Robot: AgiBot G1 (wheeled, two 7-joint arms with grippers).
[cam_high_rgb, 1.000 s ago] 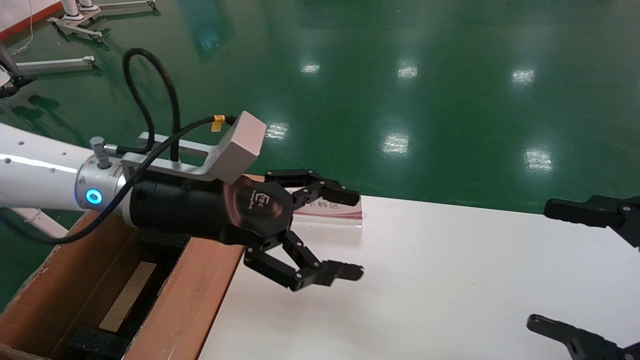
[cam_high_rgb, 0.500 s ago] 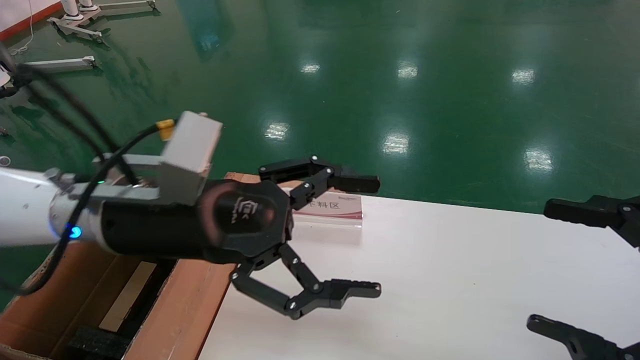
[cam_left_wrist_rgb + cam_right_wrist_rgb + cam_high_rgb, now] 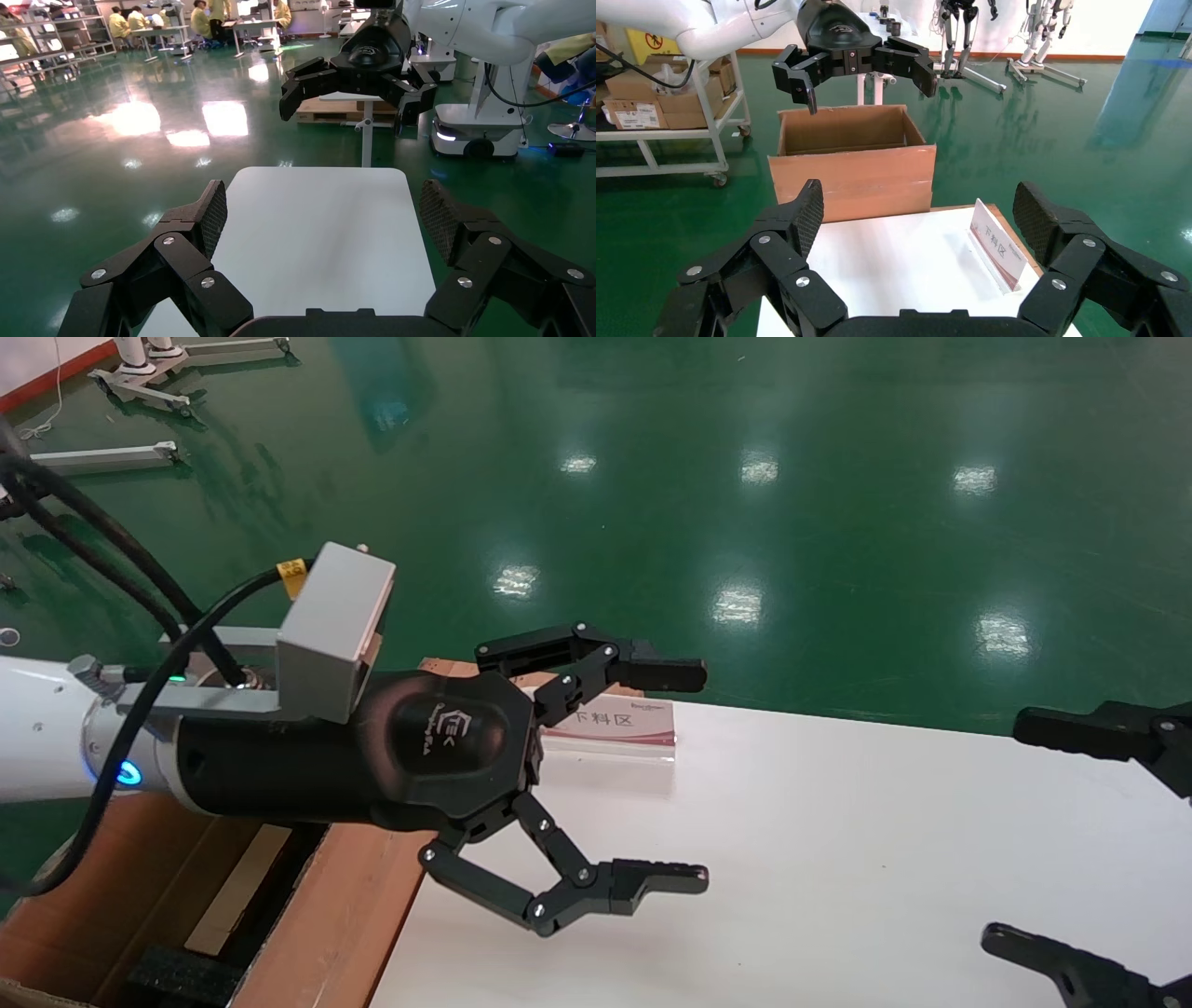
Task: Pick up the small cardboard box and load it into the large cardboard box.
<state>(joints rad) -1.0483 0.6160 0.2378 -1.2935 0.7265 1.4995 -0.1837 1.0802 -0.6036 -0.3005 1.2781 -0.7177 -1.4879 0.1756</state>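
Observation:
The large cardboard box [image 3: 354, 896] stands against the white table's left edge, with black foam [image 3: 177, 975] inside. Between the foam lies a flat tan carton, the small cardboard box [image 3: 237, 887], partly hidden by my left arm. My left gripper [image 3: 691, 775] hovers open and empty just past the box's wall, over the table's left part. In the right wrist view the left gripper [image 3: 866, 88] hangs above the large cardboard box [image 3: 852, 175]. My right gripper [image 3: 1010, 831] stays open and empty at the table's right edge.
A small white sign [image 3: 615, 724] with red trim stands on the white table [image 3: 838, 859] at its far left corner, just behind the left gripper. Green floor surrounds the table. Carts and robot stands are far off.
My left gripper has risen a little over the table, tilted toward level and rolled a little, staying open. The right gripper has not moved.

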